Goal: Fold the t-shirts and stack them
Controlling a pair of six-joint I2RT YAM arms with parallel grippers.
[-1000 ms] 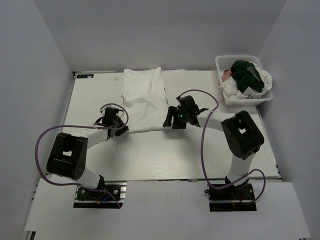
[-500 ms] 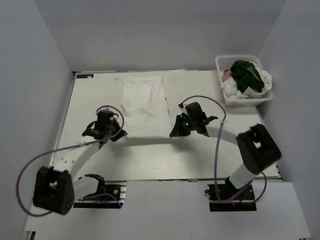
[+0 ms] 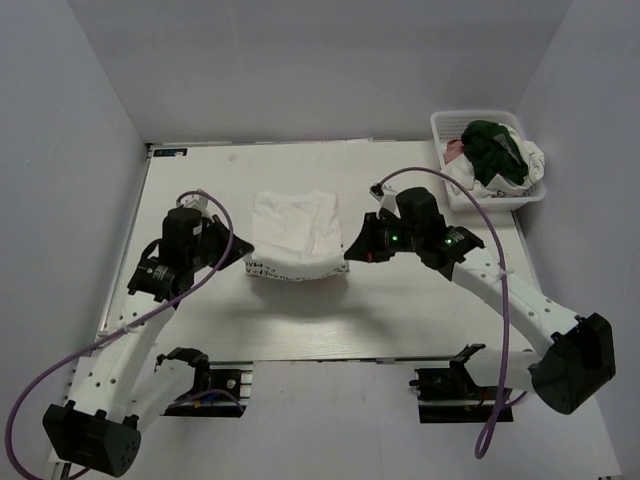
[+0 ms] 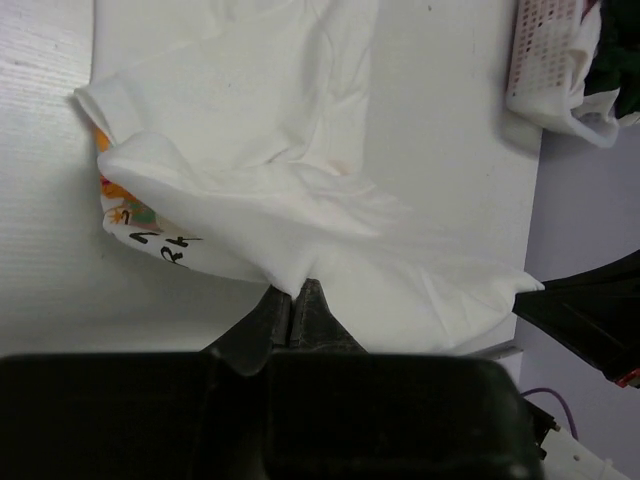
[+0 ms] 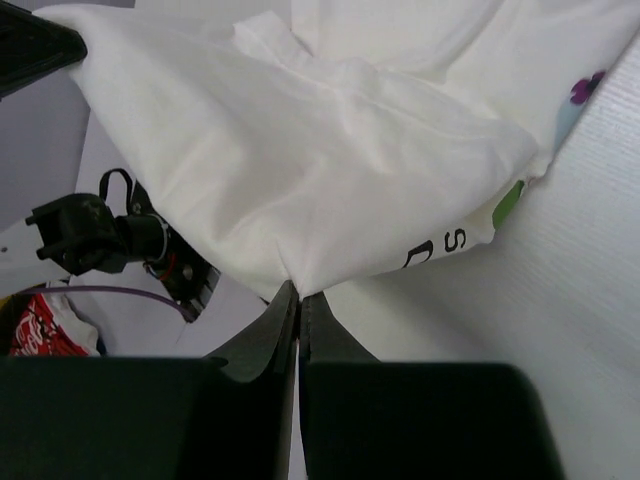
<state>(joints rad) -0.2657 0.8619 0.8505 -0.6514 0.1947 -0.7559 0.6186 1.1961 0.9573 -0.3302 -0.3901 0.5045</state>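
A white t-shirt point(image 3: 296, 228) with a multicoloured graphic and dark lettering point(image 4: 150, 228) hangs between my two grippers above the middle of the table. My left gripper point(image 3: 244, 253) point(image 4: 297, 290) is shut on its near left corner. On the near right corner my right gripper point(image 3: 351, 252) point(image 5: 298, 292) is shut. The cloth point(image 5: 330, 150) sags between them, print side underneath; its far part lies on the table. More t-shirts, dark green point(image 3: 492, 146), pink point(image 3: 455, 150) and white point(image 3: 532, 160), are heaped in the basket.
The white lattice basket point(image 3: 470, 114) point(image 4: 545, 45) stands at the table's far right corner. Grey walls close in the table point(image 3: 400, 310) at the back and on both sides. Purple cables loop off both arms.
Both grippers closed on the shirt's near corners and rose, lifting that edge. The shirt, flat and long before, is now bunched shorter, its far edge drawn nearer.
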